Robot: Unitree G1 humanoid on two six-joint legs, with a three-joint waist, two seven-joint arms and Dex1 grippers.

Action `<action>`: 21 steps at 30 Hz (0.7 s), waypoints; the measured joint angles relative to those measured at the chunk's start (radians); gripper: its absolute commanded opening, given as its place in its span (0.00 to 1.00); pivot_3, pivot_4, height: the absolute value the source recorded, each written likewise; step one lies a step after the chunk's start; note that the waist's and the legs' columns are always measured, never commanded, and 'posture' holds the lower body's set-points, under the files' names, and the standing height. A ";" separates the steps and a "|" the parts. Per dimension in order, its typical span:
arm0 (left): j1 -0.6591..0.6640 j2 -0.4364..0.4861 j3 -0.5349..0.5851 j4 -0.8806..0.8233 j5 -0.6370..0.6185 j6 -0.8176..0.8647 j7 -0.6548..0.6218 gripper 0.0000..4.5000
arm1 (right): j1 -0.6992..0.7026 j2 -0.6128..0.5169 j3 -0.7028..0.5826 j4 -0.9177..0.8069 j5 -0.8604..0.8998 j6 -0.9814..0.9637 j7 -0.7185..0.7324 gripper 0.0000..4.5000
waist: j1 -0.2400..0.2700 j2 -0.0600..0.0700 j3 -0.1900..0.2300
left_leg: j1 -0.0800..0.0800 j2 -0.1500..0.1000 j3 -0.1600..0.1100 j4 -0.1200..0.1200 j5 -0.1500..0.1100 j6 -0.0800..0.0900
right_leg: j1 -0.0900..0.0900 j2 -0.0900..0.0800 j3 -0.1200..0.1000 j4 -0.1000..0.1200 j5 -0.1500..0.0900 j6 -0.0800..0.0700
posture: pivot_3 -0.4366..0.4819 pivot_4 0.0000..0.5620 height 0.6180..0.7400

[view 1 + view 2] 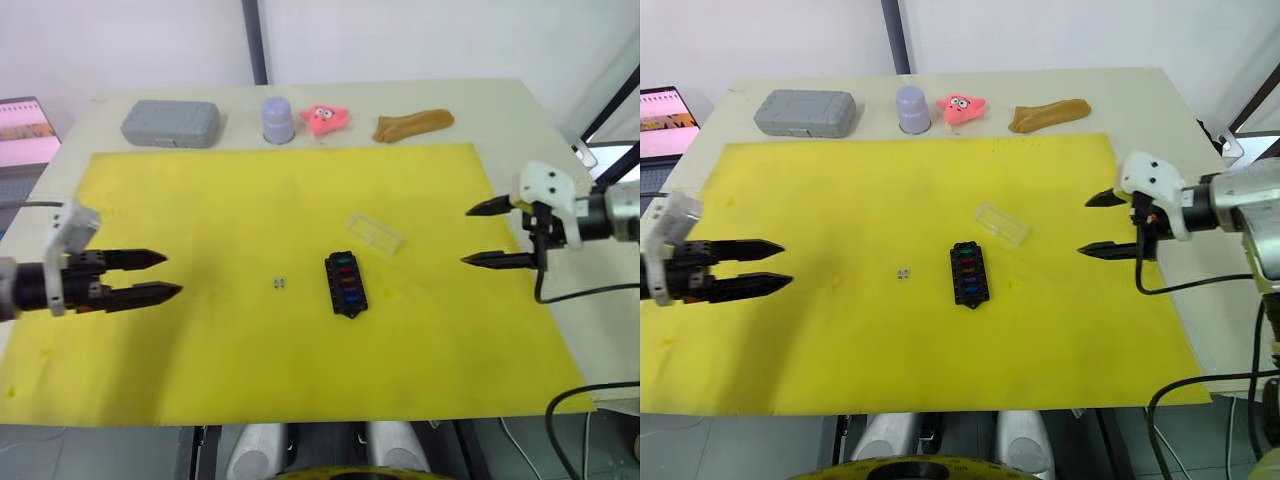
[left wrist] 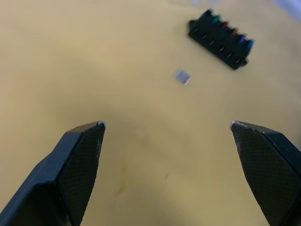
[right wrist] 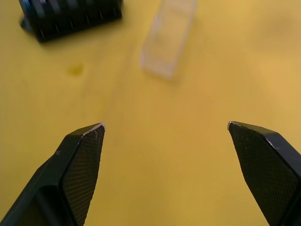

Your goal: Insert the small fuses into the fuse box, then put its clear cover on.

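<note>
Fuse box (image 1: 346, 284), one black block holding about five coloured fuses, lies on the yellow mat (image 1: 200, 370) between both claws, well apart from each. One grey fuse (image 1: 280, 284) lies loose nearer the left claw (image 1: 160, 277); tiny, light, probably best pinched by its flat sides. One clear cover (image 1: 375, 232), likely slippery, sits nearer the right claw (image 1: 480, 235). Both claws are spread, empty.
</note>
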 measured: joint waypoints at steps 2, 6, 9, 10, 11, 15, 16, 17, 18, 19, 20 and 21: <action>-0.091 -0.094 -0.084 0.000 -0.041 0.074 0.040 1.00 | -0.054 0.061 0.033 -0.071 0.032 0.042 -0.004 0.98 | 0.002 0.000 0.000 | -0.001 0.000 0.000 0.001 0.000 0.000 | 0.000 0.000 0.000 0.001 0.000 0.000 | 0.48 0.27 0.93; -0.194 -0.246 -0.157 0.080 -0.141 0.263 0.117 1.00 | -0.088 0.138 0.086 -0.200 0.071 0.096 -0.017 0.98 | 0.001 -0.003 0.000 | -0.004 0.000 0.000 0.002 0.001 -0.002 | -0.003 0.001 0.000 0.001 0.000 0.000 | 0.48 0.27 0.93; -0.245 -0.296 -0.159 0.173 -0.176 0.381 0.168 1.00 | -0.093 0.169 0.110 -0.258 0.088 0.139 -0.036 0.98 | 0.000 -0.003 0.000 | -0.004 -0.001 0.000 0.002 0.003 -0.005 | -0.004 0.001 0.000 0.002 0.000 0.000 | 0.48 0.27 0.93; -0.266 -0.314 -0.159 0.212 -0.187 0.427 0.187 1.00 | -0.102 0.184 0.116 -0.282 0.093 0.154 -0.047 0.98 | 0.000 -0.003 0.000 | -0.004 -0.001 0.000 0.002 0.003 -0.006 | -0.004 0.001 0.000 0.002 0.000 0.000 | 0.48 0.27 0.93; -0.278 -0.329 -0.159 0.237 -0.196 0.460 0.199 1.00 | -0.111 0.195 0.121 -0.305 0.103 0.167 -0.057 0.98 | 0.000 -0.003 0.000 | -0.004 -0.001 0.000 0.002 0.004 -0.006 | -0.004 0.001 0.000 0.003 0.000 0.000 | 0.48 0.27 0.93; -0.292 -0.343 -0.159 0.302 -0.207 0.533 0.219 1.00 | -0.123 0.207 0.128 -0.355 0.113 0.192 -0.081 0.98 | 0.000 -0.003 0.000 | -0.004 -0.001 0.000 0.002 0.004 -0.007 | -0.005 0.001 0.000 0.004 0.000 0.000 | 0.48 0.27 0.93; -0.294 -0.349 -0.159 0.317 -0.207 0.543 0.226 1.00 | -0.124 0.214 0.128 -0.360 0.113 0.194 -0.087 0.98 | 0.000 -0.003 0.000 | -0.004 -0.001 0.000 0.002 0.004 -0.007 | -0.005 0.001 0.000 0.004 0.000 0.000 | 0.48 0.27 0.93; -0.294 -0.358 -0.160 0.326 -0.207 0.548 0.229 1.00 | -0.125 0.220 0.130 -0.362 0.113 0.195 -0.091 0.98 | 0.000 -0.003 0.000 | -0.004 -0.001 0.000 0.002 0.004 -0.007 | -0.005 0.001 0.000 0.004 0.000 0.000 | 0.48 0.27 0.93; -0.293 -0.368 -0.163 0.335 -0.206 0.553 0.231 1.00 | -0.126 0.226 0.135 -0.365 0.113 0.197 -0.096 0.98 | 0.000 -0.003 0.000 | -0.004 -0.001 0.000 0.002 0.004 -0.007 | -0.005 0.001 0.000 0.004 0.000 0.000 | 0.48 0.27 0.93; -0.293 -0.372 -0.172 0.338 -0.206 0.556 0.232 1.00 | -0.126 0.230 0.139 -0.371 0.114 0.200 -0.100 0.98 | 0.001 -0.003 0.000 | -0.004 -0.001 0.000 0.002 0.004 -0.007 | -0.005 0.000 0.000 0.004 0.000 0.000 | 0.48 0.27 0.93; -0.293 -0.374 -0.174 0.338 -0.205 0.556 0.234 1.00 | -0.127 0.231 0.142 -0.379 0.114 0.201 -0.101 0.98 | 0.002 -0.003 0.000 | -0.004 -0.001 0.000 0.002 0.004 -0.007 | -0.005 0.000 0.000 0.004 0.000 0.000 | 0.48 0.27 0.93; -0.294 -0.378 -0.173 0.338 -0.204 0.556 0.240 1.00 | -0.127 0.230 0.142 -0.380 0.117 0.201 -0.102 0.98 | 0.002 -0.003 0.000 | -0.004 -0.001 0.000 0.002 0.004 -0.007 | -0.004 0.000 0.000 0.004 0.000 0.000 | 0.48 0.27 0.93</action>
